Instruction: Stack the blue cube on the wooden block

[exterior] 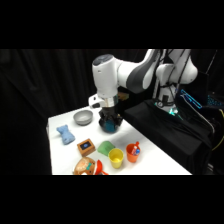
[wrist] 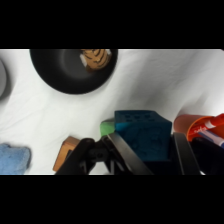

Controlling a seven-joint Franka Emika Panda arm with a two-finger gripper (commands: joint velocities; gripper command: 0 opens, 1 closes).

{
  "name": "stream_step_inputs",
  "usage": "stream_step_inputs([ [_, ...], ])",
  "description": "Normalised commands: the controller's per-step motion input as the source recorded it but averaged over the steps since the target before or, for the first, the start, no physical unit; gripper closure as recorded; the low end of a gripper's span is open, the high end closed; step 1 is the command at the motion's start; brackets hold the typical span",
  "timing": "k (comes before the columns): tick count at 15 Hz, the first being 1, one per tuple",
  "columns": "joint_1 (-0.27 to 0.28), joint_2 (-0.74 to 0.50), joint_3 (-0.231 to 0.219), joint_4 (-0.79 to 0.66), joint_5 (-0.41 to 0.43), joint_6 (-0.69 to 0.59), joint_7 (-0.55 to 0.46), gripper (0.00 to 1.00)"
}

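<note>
The blue cube [wrist: 142,134] sits between the two dark fingers of my gripper [wrist: 154,159], one finger on each side of it. In the side view my gripper [exterior: 109,124] hangs over the back half of the table, shut on the blue cube [exterior: 107,128]. The wooden block [exterior: 86,146], brown with a dark blue top patch, rests on the table nearer the front and to the left of the gripper. In the wrist view only a brown corner of the wooden block [wrist: 65,153] shows, partly behind the linkage.
A grey bowl [exterior: 83,118] stands just left of the gripper and a pale-blue bone toy [exterior: 65,134] lies further left. A flat green piece [exterior: 105,148], a yellow cup [exterior: 115,158], an orange cup [exterior: 133,152] and a brown toy [exterior: 87,166] crowd the front.
</note>
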Motion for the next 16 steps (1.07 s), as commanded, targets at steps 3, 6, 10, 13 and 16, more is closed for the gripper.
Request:
stream_step_inputs([
  [3, -0.029, 0.26, -0.026, 0.50, 0.106, -0.27, 0.05, 0.77],
  [6, -0.024, 0.34, -0.020, 0.51, 0.125, -0.19, 0.11, 0.77],
  [10, -0.026, 0.36, -0.021, 0.50, 0.132, -0.11, 0.11, 0.77],
  [13, -0.025, 0.31, -0.027, 0.44, 0.131, 0.01, 0.12, 0.77],
  [16, -0.025, 0.27, -0.024, 0.38, 0.148, 0.04, 0.09, 0.77],
])
